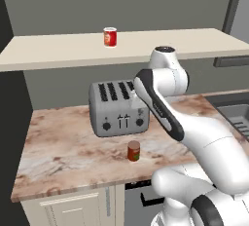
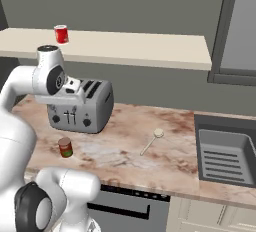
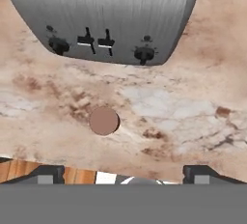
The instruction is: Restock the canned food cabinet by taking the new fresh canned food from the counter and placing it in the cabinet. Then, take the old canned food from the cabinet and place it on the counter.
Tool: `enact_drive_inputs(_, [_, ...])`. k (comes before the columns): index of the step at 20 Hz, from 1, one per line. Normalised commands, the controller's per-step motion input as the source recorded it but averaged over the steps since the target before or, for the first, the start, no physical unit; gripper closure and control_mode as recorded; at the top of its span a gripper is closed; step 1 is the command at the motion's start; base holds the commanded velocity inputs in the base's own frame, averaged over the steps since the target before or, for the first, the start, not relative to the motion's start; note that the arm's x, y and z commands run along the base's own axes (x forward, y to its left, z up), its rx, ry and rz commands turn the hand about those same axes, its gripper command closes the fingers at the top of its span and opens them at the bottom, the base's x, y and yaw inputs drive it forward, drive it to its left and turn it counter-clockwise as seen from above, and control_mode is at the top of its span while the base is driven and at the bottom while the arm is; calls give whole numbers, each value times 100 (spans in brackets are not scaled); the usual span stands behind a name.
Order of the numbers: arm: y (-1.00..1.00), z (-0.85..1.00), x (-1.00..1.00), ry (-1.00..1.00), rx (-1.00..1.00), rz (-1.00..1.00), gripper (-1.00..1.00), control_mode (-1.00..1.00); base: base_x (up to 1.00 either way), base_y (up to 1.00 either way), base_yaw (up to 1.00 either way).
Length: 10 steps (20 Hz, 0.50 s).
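The new fresh canned food [image 1: 133, 150] stands upright on the desk [image 1: 63, 142], just in front of the toaster [image 1: 119, 107] and a little toward its right end, out near the desk's front edge where an arm coming from above can reach it freely. In the hand view its brown round top [image 3: 103, 120] sits below the toaster's control face, roughly centred, which suggests the camera looks almost straight down on it to line up a grasp from above. The hand [image 3: 123, 174] hangs above the can with its two dark tips wide apart and nothing between them, spread, as I judge, to straddle the can; nothing is held yet. The old canned food [image 1: 110, 37] stands upright on the cabinet [image 1: 58, 49], up and behind the toaster, close to the grey back wall, untouched. To the right of the toaster a pale spoon [image 2: 151, 141] lies flat on the desk, and further right the sink [image 2: 225, 156] is sunk into it, both well apart from the can.
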Motion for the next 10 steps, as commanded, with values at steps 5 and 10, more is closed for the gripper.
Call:
enact_drive_inputs(5, [43, -100, -8, 21, 0, 0, -100, -100, 0, 0, 0])
enact_drive_inputs(10, [21, -85, 0, 19, 0, 0, -100, -100, 0, 0, 0])
